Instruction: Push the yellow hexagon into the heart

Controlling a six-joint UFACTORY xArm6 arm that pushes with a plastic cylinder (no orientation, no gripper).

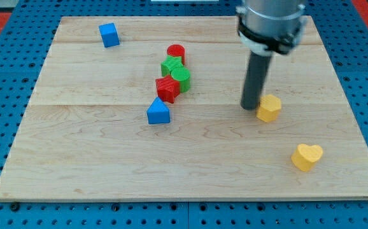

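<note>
Nearest the view's bottom: yellow heart, smooth plastic, lobes toward the view's top, alone on the pale wooden table. Yellow hexagon, faceted, lies up-left of the heart, apart from it. My tip, a plain dark rod with no jaws to open or close, stands touching or just beside the hexagon's left side. Risk, as I judge: an off-centre push could spin the hexagon past the heart.

Elsewhere: blue cube; red cylinder, green star, green cylinder, red star, clustered; blue triangle.

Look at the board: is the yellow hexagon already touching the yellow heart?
No: the yellow hexagon sits beside my tip, with bare wood between it and the yellow heart toward the view's bottom right.
</note>
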